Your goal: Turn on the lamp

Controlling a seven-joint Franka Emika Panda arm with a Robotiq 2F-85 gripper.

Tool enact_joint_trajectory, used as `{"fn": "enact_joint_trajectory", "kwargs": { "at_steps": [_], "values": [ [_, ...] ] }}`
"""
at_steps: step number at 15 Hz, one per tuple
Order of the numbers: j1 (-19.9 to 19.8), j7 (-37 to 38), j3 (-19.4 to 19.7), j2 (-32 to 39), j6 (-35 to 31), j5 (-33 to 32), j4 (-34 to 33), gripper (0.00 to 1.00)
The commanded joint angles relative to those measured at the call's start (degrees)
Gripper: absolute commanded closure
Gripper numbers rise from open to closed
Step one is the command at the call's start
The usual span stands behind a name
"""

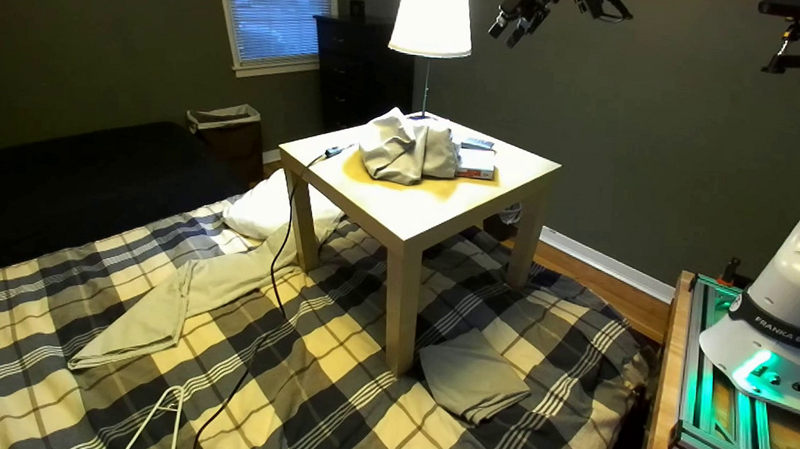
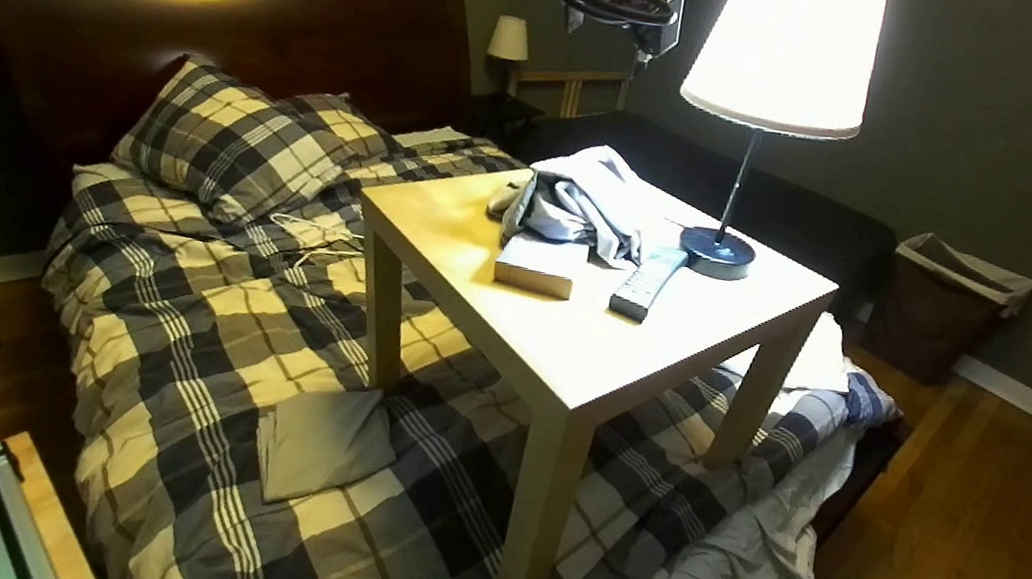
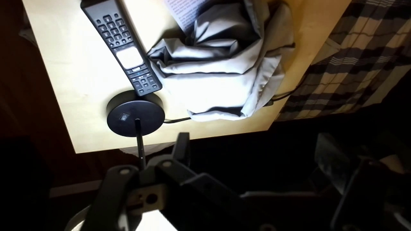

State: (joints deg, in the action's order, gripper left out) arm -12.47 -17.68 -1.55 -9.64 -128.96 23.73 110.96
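Observation:
The lamp shows in both exterior views (image 1: 432, 18) (image 2: 786, 55), upright on a pale square table (image 1: 407, 218). Its cream-white shade glows brightly above a thin dark stem. In the wrist view its round black base (image 3: 135, 117) carries a small rocker switch (image 3: 124, 116). Part of the bright shade shows at the bottom there, behind the gripper's linkage. My gripper (image 3: 253, 141) is open with nothing between its fingers. In an exterior view the gripper (image 1: 507, 34) hangs high above the table, beside the shade and apart from it in the picture. The other exterior view shows only part of it.
A crumpled grey cloth (image 3: 218, 73), a black remote (image 2: 648, 283) touching the base, and a small box (image 2: 535, 265) lie on the table. A black cord with an inline piece (image 1: 333, 152) runs over the edge. A plaid bed (image 2: 192, 365) surrounds the table legs.

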Motion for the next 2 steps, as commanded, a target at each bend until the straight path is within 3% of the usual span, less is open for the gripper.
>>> {"fn": "enact_joint_trajectory", "kwargs": {
  "at_steps": [1, 2],
  "values": [
    [3.79, 0.64, 3.56, -0.13, -0.07, -0.94, 0.15, 0.00],
    [3.76, 0.64, 3.69, -0.14, -0.08, -0.95, 0.30, 0.00]
  ]
}}
